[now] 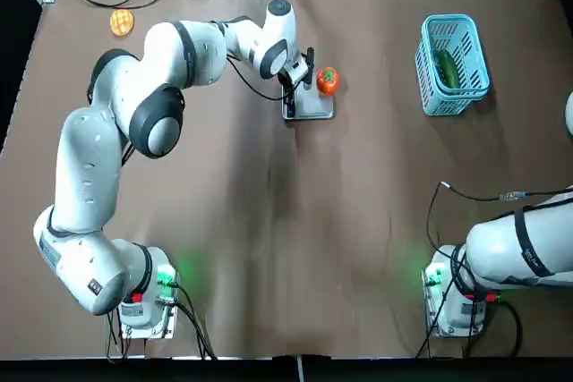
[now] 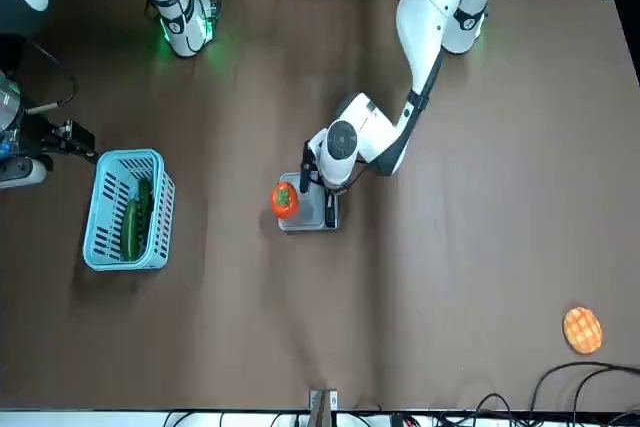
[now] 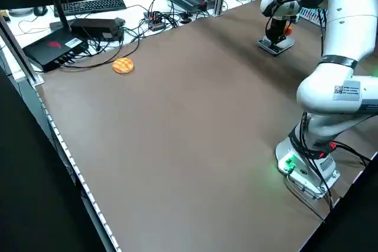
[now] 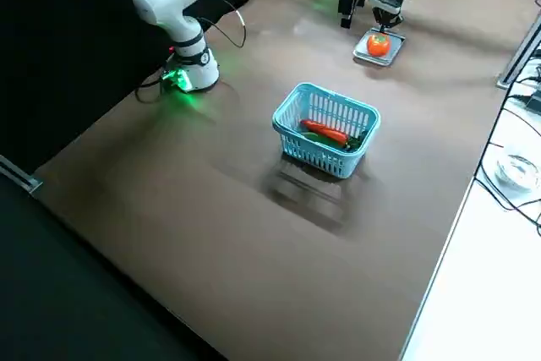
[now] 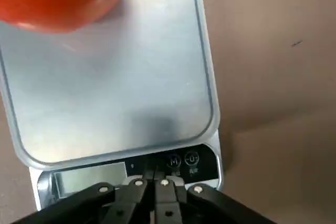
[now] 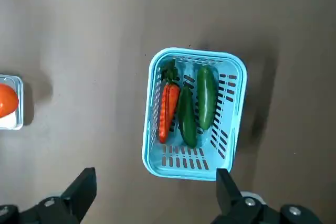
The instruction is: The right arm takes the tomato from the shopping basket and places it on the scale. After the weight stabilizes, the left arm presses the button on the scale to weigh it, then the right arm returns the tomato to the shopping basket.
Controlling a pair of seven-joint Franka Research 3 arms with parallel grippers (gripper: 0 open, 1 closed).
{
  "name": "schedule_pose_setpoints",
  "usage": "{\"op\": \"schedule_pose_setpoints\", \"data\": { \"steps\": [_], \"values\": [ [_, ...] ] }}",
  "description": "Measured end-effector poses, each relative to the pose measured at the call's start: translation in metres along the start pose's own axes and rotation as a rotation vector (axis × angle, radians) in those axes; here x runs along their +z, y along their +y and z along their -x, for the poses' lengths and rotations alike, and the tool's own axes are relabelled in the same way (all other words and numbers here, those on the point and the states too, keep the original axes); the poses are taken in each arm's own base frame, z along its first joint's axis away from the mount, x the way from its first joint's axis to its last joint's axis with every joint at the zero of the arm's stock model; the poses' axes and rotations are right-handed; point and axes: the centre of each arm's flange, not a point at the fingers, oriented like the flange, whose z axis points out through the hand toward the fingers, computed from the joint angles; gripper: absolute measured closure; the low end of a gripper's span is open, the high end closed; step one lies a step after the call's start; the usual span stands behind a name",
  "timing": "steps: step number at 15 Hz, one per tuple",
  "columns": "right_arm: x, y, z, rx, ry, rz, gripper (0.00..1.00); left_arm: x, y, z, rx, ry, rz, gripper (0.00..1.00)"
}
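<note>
On the brown bench (image 1: pixel 358 221) the scale (image 1: pixel 313 106) sits a little past centre, with the tomato (image 1: pixel 327 81) resting on its far right part, at about 1 o'clock on the plate seen from the robot's side. The scale's dark control strip (image 5: pixel 131 169) runs along its left edge. The left tool (image 5: pixel 152 179) stands straight over that strip, fingers drawn together into a narrow point, tips at or just above the buttons; whether they touch I cannot tell. The tomato is well clear of it, at the plate's opposite end. The basket (image 1: pixel 453 64) stands well apart toward 3 o'clock from the scale, long axis running away from the robot, with nothing between them. Inside it lie a carrot (image 6: pixel 168 111) and two long green vegetables (image 6: pixel 206 97), side by side along the basket's length, the carrot's leafy end toward the far end wall. The right tool (image 6: pixel 152 192) hangs high above the bench on the near side of the basket, fingers spread wide and holding nothing; the right arm (image 1: pixel 524 243) is pulled back at 4 o'clock on the bench. A flat orange waffle disc (image 1: pixel 122 21) lies alone near the far left corner, at 10 o'clock, well away from everything. Cables and electronics (image 3: pixel 71 42) crowd the white bench beyond that edge.
</note>
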Motion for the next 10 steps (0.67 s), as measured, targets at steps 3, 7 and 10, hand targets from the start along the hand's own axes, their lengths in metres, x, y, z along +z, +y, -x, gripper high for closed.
{"op": "schedule_pose_setpoints", "data": {
  "steps": [3,7,10],
  "values": [
    [0.0009,0.001,0.0002,0.002,-0.002,0.0,0.0,0.0,0.0,-0.0001,0.0,0.0,0.0,0.99],
    [0.0025,0.0025,0.001,0.004,-0.009,-0.001,0.0,0.0004,0.0,0.0,-0.003,0.0,0.0,0.99],
    [0.004,0.0029,0.0022,0.005,-0.02,-0.002,0.0,0.0006,-0.0001,0.0,-0.005,0.0,0.0,0.99]
  ]
}}
